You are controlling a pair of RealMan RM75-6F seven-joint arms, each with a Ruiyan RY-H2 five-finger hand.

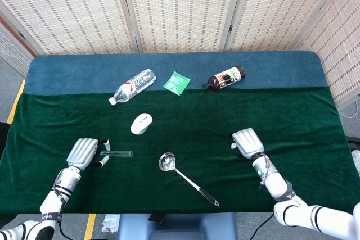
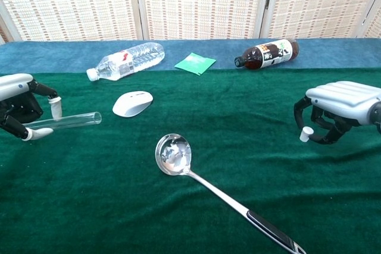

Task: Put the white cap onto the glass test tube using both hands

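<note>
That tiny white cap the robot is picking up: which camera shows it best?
The chest view. There the cap shows side-on, on the cloth by the right hand fingers. In the head view it is only a white speck at the hand's edge.

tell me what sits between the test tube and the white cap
The ladle, its bowl roughly midway between test tube and white cap; clearest in the chest view.
</note>
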